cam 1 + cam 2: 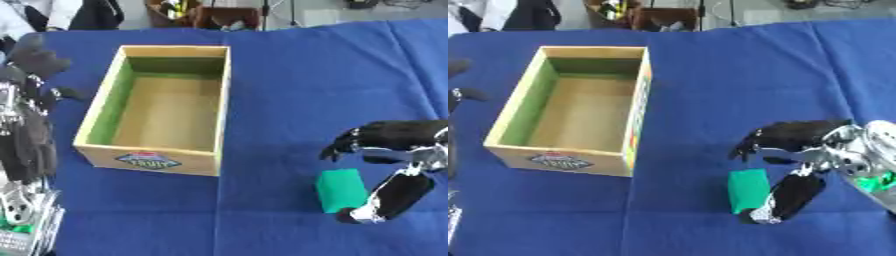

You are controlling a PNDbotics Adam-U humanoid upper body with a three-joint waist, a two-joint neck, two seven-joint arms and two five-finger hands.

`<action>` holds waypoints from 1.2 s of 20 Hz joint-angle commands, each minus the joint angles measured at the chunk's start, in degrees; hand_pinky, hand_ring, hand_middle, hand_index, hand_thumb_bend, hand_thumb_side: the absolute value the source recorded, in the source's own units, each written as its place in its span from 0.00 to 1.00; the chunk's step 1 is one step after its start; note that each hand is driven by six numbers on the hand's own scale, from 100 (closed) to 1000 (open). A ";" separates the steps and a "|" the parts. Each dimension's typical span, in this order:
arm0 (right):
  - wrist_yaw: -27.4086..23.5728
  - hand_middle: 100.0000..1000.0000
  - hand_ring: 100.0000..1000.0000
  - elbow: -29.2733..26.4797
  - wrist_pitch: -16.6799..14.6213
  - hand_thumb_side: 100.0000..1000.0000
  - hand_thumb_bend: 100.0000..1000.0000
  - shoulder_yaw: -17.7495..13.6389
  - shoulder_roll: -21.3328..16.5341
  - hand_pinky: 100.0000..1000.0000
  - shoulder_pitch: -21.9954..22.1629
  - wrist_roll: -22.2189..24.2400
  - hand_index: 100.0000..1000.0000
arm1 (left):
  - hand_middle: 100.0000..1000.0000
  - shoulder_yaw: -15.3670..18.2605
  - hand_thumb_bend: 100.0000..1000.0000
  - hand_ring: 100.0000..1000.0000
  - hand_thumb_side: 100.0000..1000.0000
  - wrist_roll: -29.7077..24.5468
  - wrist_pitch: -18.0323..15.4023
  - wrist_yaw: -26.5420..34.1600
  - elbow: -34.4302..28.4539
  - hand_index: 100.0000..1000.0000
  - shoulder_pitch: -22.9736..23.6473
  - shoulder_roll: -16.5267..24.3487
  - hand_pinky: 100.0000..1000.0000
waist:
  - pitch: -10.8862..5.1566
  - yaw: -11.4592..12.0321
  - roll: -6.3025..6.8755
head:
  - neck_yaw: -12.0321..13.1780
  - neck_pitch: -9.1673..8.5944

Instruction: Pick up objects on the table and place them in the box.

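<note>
At lower right, the right robot hand point(791, 165) curls, not closed, around a green block point(748, 189). Left robot hand point(31, 100), cut off at left edge: fingers indistinct.

One marking in view is an oval label point(147, 160) on the near outer wall of the wooden box point(221, 95), positioned toward the 7 o'clock corner of that wall. The label shows a dark blue field with a red band along its top edge and pale lettering across the middle; the lettering reads "FRUIT" in the left eye view. A strip of multicoloured print point(638, 107) runs along the box's outer side wall at 3 o'clock in the right eye view, and no characters on it can be made out.
</note>
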 commanded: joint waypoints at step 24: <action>2.67 0.63 0.89 2.79 -1.29 0.42 0.29 1.21 0.25 0.87 -0.53 0.05 0.78 | 0.86 0.01 0.00 0.74 0.98 -0.37 0.10 0.05 -0.98 0.70 -0.45 0.71 0.43 | -0.29 0.36 -0.11 | -0.47 -0.68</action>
